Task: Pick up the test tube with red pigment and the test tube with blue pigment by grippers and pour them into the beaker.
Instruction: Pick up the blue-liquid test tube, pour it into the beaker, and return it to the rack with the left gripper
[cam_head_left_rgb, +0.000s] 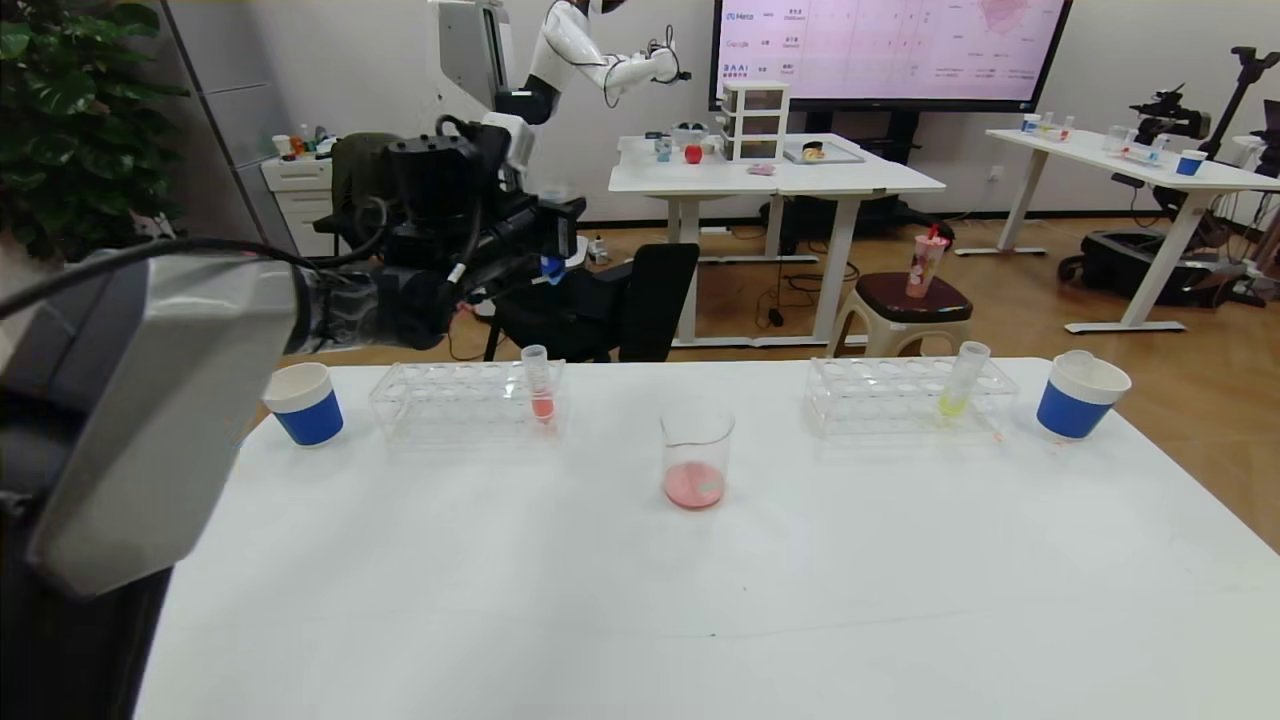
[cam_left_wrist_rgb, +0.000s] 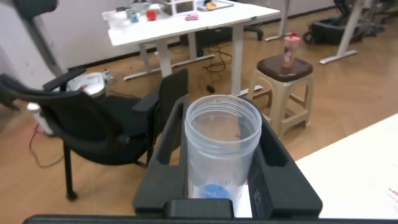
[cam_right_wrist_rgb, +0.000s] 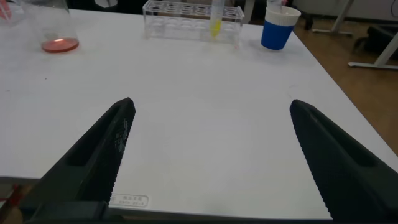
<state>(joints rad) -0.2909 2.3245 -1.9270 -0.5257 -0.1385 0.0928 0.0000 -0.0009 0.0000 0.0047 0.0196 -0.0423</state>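
My left gripper (cam_head_left_rgb: 548, 258) is raised high behind the table's far edge, above the left rack (cam_head_left_rgb: 465, 398). It is shut on the test tube with blue pigment (cam_left_wrist_rgb: 221, 152), of which only a blue bit (cam_head_left_rgb: 549, 268) shows in the head view. In the left wrist view the gripper (cam_left_wrist_rgb: 221, 121) clamps the tube on both sides, with blue liquid at its base. The test tube with red pigment (cam_head_left_rgb: 540, 385) stands in the left rack. The beaker (cam_head_left_rgb: 697, 455) stands at table centre with pink-red liquid inside; it also shows in the right wrist view (cam_right_wrist_rgb: 57, 34). My right gripper (cam_right_wrist_rgb: 211, 104) is open and empty over the table's near edge.
A second clear rack (cam_head_left_rgb: 910, 400) at the right holds a yellow-liquid tube (cam_head_left_rgb: 958, 385). Blue-banded paper cups stand at far left (cam_head_left_rgb: 305, 403) and far right (cam_head_left_rgb: 1080, 398). A black chair (cam_head_left_rgb: 620, 300) and a stool (cam_head_left_rgb: 905, 305) stand behind the table.
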